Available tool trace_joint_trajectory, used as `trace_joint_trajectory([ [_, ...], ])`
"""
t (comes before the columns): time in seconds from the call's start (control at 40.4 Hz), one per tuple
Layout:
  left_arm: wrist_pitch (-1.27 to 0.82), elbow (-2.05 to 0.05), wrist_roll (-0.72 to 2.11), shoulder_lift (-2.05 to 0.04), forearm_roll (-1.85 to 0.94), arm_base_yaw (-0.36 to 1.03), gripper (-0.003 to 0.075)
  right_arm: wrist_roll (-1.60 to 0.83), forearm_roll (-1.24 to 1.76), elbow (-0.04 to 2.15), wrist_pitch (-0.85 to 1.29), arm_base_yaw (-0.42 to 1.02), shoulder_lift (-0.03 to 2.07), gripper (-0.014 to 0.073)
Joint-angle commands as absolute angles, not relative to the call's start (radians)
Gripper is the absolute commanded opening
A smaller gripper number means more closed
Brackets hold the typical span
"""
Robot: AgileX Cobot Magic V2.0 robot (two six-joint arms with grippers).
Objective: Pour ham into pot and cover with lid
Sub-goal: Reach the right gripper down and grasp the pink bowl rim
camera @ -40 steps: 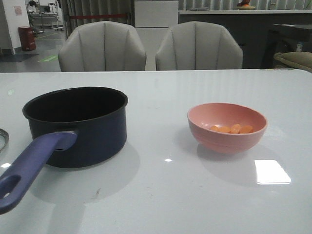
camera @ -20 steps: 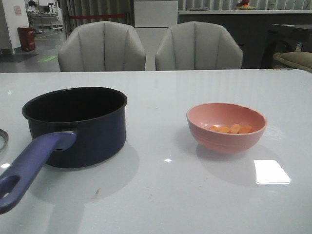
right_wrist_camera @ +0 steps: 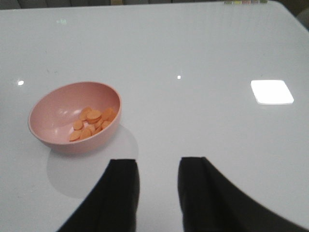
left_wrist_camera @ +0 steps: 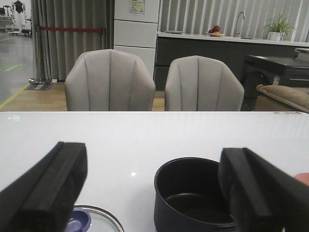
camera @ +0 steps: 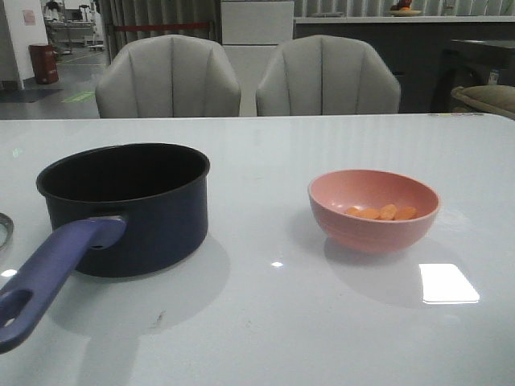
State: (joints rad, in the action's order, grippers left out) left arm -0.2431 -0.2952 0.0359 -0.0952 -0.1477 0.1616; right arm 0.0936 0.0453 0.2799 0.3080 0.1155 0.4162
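The ham [camera: 382, 213], a few flat orange slices, lies in the bottom of a pink bowl [camera: 374, 211] right of centre in the front view. The pot [camera: 125, 207] stands upright and open at centre left, well apart from the bowl, its purple-blue handle [camera: 52, 277] running to the lower left corner of the frame. Only a sliver of the lid [camera: 5, 229] shows at the left edge there; the left wrist view shows more of it [left_wrist_camera: 96, 220], glass with a metal rim and blue knob, lying flat just beside the pot [left_wrist_camera: 193, 195]. The left end effector [left_wrist_camera: 154, 193] is wide open, holding nothing. The right end effector [right_wrist_camera: 158, 186] is open by a narrow gap, holding nothing, near the bowl [right_wrist_camera: 75, 117]. The surface [camera: 273, 322] is white and glossy, with a bright rectangular light reflection at lower right in the front view. Behind it stand two grey upholstered chairs [camera: 167, 76], then curtains and a dark counter with a sink tap and a potted plant [left_wrist_camera: 276, 26].
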Motion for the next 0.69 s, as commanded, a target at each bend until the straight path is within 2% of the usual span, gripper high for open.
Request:
trace_joint_trajectory([
  [0.0, -0.161, -0.324, 0.036, -0.106, -0.16, 0.168, 0.0605, 0.093, 0.071, 0.359, 0.237, 0.108, 0.518, 0.0421],
  [0.173, -0.161, -0.324, 0.036, -0.106, -0.16, 0.168, 0.0605, 0.093, 0.073, 0.482, 0.254, 0.117, 0.737, 0.0421],
  [0.471, -0.14, -0.324, 0.036, -0.106, -0.16, 0.168, 0.0606, 0.092, 0.088, 0.748, 0.335, 0.236, 1.159, 0.0421],
  [0.669, -0.144, -0.323, 0.036, -0.106, -0.16, 0.168, 0.0606, 0.092, 0.098, 0.925, 0.4, 0.237, 1.413, 0.0421],
])
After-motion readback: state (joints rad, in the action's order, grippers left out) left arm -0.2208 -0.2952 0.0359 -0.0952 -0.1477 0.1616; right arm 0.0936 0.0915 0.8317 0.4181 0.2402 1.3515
